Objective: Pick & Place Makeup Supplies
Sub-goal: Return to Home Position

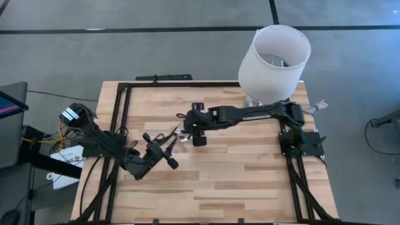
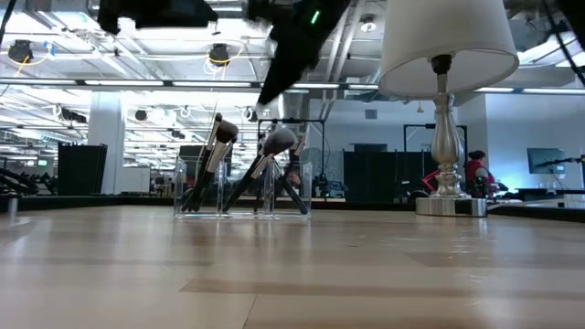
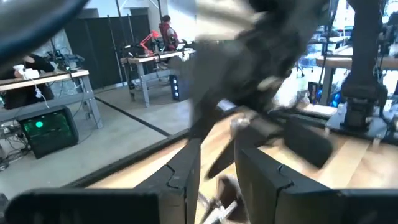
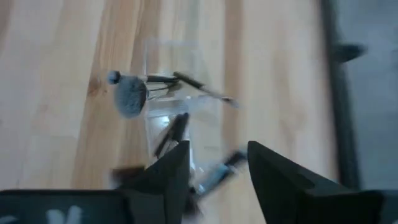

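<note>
**Brushes stand in the clear holder**

They lean bristles-up inside it, mid-table. The right gripper hangs just above them, fingers parted, holding nothing. The left gripper is near the holder on its left side, fingers slightly apart, also empty.

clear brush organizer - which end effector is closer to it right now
Right. The right end effector hangs above the clear organizer, looking down on its brushes. The left end effector is off to the left arm's side of it, apart from it.
</note>
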Robot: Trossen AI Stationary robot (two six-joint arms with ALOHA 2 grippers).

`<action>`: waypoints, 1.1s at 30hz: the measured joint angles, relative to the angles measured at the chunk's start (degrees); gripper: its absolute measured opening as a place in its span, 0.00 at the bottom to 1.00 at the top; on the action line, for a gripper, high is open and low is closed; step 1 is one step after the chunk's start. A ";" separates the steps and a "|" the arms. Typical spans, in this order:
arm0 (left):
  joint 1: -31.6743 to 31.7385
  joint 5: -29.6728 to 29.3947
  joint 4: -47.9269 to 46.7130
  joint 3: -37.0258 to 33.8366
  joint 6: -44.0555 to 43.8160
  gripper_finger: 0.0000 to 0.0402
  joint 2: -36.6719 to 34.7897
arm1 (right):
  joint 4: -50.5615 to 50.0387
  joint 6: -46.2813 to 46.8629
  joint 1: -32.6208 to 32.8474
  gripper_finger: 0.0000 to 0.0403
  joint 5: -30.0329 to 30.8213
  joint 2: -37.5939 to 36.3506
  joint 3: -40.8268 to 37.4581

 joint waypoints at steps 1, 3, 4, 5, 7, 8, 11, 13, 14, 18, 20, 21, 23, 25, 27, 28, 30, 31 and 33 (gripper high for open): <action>-0.08 0.02 -0.01 0.00 0.75 0.24 -1.55 | -1.20 -0.02 0.69 0.39 1.43 -1.80 0.00; -0.38 0.16 0.11 0.00 3.05 0.24 -5.91 | -3.62 0.01 2.43 0.42 4.37 -6.23 0.00; -0.62 0.17 0.17 0.00 4.41 0.24 -8.64 | -5.24 0.09 3.47 0.43 6.02 -8.69 0.00; -0.82 0.19 0.21 0.00 5.87 0.24 -11.40 | -6.71 0.55 4.56 0.43 7.61 -11.01 0.00; -1.28 0.22 0.20 0.00 10.08 0.24 -17.36 | -9.56 2.07 6.82 0.44 10.14 -16.27 0.00; -1.58 0.46 0.22 0.00 12.56 0.24 -20.18 | -11.03 3.07 7.85 0.44 10.66 -18.83 0.00; -2.83 1.17 0.06 0.00 18.58 0.24 -27.98 | -15.03 7.75 10.56 0.43 10.79 -26.28 0.03; -4.46 1.41 -1.68 0.04 21.74 0.24 -32.37 | -17.12 10.59 11.94 0.42 10.71 -30.54 -0.20; -5.49 1.97 -3.42 0.04 22.58 0.24 -34.10 | -17.78 11.05 12.64 0.41 10.65 -32.66 -1.03; -9.79 11.07 -12.63 0.04 19.76 0.24 -38.82 | -16.67 15.28 14.91 0.39 10.96 -41.44 -8.01; -11.06 18.33 -19.81 0.04 14.36 0.24 -40.29 | -14.40 17.55 16.33 0.37 10.97 -46.12 -14.11; -11.31 23.46 -24.78 0.04 11.73 0.24 -40.85 | -12.32 18.32 17.20 0.37 10.99 -48.71 -18.21; -10.74 37.97 -35.63 0.04 7.14 0.24 -41.94 | -7.40 19.75 19.22 0.36 10.91 -53.38 -26.13; -9.03 53.49 -42.45 -0.11 3.19 0.24 -42.79 | -3.70 21.13 21.43 0.35 10.44 -57.76 -32.96; -6.79 63.76 -43.40 -0.11 1.36 0.24 -43.60 | -0.62 21.98 23.82 0.34 10.38 -62.01 -38.18; -5.66 66.46 -43.40 -0.11 1.04 0.24 -44.41 | 0.99 22.15 24.89 0.34 10.38 -64.01 -40.20; -2.70 69.77 -43.89 -0.01 0.37 0.24 -46.63 | 4.68 22.11 26.77 0.34 10.73 -67.82 -43.40; -0.69 70.72 -44.92 0.08 0.18 0.24 -47.92 | 6.06 22.07 27.54 0.34 11.02 -69.57 -44.58; 4.12 71.57 -48.84 0.11 -0.47 0.24 -50.43 | 8.90 20.80 28.88 0.34 11.09 -72.90 -46.79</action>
